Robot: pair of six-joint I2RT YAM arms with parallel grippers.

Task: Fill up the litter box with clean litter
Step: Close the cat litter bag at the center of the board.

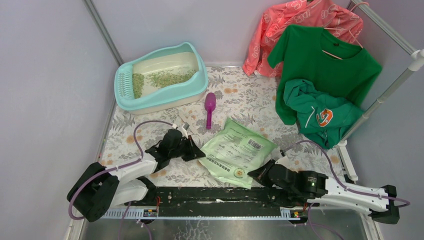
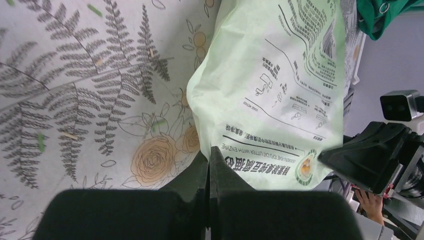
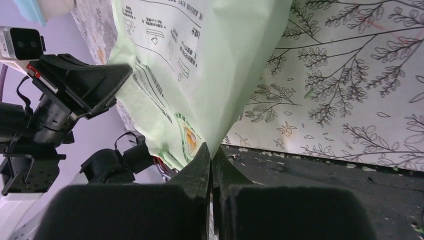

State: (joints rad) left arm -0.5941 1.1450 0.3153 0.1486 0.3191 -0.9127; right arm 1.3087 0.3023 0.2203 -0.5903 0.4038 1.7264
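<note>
On the table (image 1: 240, 95), left pincer (image 2: 210, 150) and right pincer (image 3: 211, 148) each pinch the bag (image 1: 237, 150) (opposite edges).

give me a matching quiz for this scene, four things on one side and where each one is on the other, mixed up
Things:
1 litter box
2 purple scoop
3 litter bag
4 green t-shirt

Places:
a hanging at the far right
b far left corner
c lying flat at the near edge, in the middle
d lying just right of the box

Pairs: 1-b; 2-d; 3-c; 4-a
</note>
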